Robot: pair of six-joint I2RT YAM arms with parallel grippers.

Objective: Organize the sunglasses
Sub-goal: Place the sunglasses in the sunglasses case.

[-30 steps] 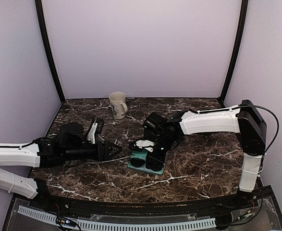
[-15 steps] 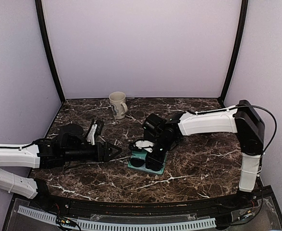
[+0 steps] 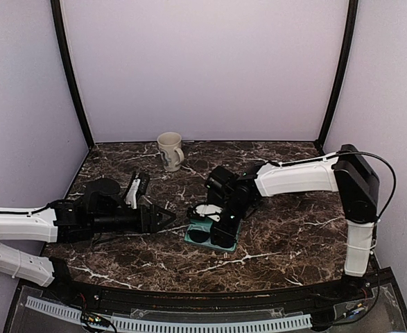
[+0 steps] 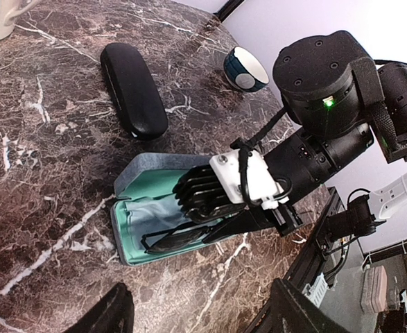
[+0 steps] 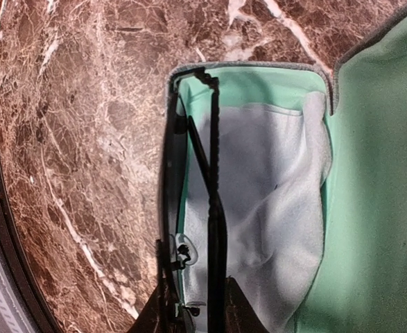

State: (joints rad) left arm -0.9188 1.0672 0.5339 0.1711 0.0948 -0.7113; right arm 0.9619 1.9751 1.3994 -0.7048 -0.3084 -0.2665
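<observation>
Low in the top view, the right gripper (image 5: pixel 196 309) had barely shifted. It was narrow around the thin sunglasses (image 5: pixel 217 250), which lay inside the open case (image 4: pixel 154 170), so letting go looked due. To its left, the left gripper (image 3: pixel 165 216) hung wide and empty. Farther back sat a black case (image 4: pixel 134 90), a bowl (image 4: pixel 245 68) and a mug (image 3: pixel 170 151). The right arm stood over the open case.
</observation>
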